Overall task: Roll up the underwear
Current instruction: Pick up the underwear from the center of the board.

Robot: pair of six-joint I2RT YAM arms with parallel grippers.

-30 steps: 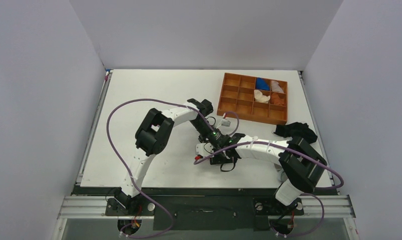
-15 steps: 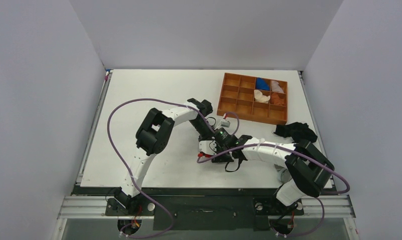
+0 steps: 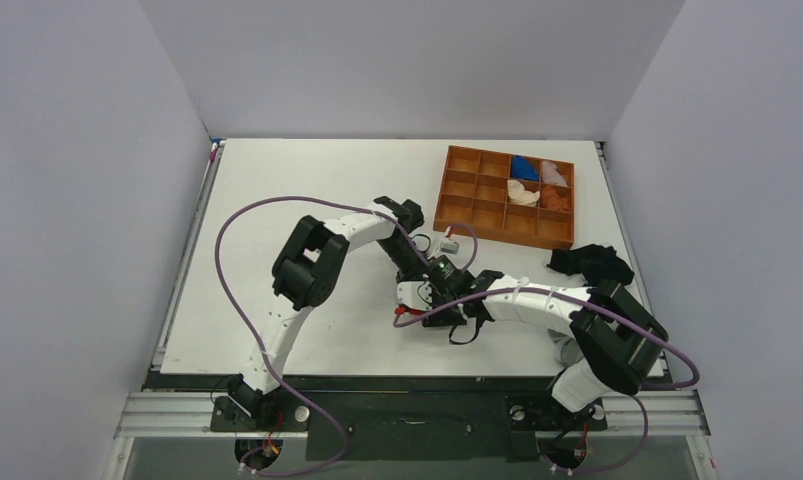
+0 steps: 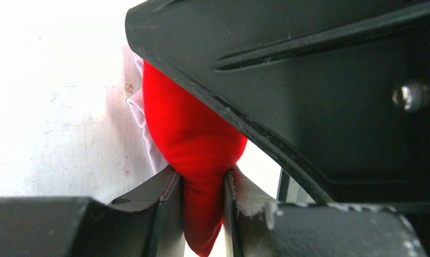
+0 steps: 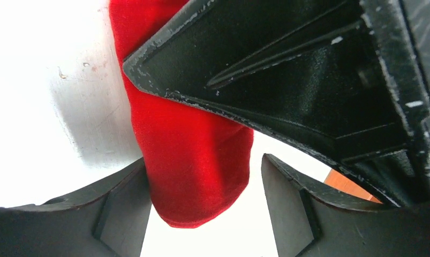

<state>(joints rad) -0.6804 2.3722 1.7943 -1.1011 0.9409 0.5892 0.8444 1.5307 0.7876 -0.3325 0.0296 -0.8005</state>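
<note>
The underwear (image 4: 194,134) is bright red fabric with white trim, bunched on the white table. My left gripper (image 4: 202,184) is shut on a fold of the red fabric, which hangs pinched between its pads. My right gripper (image 5: 204,174) is open around another red fold (image 5: 191,160). That fold touches the left finger and leaves a gap to the right finger. In the top view both grippers meet at the table's middle, left gripper (image 3: 422,270) above right gripper (image 3: 435,295). They hide most of the underwear there, and only a red sliver (image 3: 400,313) shows.
A wooden compartment tray (image 3: 467,208) stands at the back right, with blue, white and orange rolled items in its right cells. A small grey part of my left gripper is just in front of it. A black garment (image 3: 592,263) lies at the right edge.
Over the last second my right arm shifted, its elbow going right and its gripper moving slightly. Since half a second ago nothing has visibly moved.
</note>
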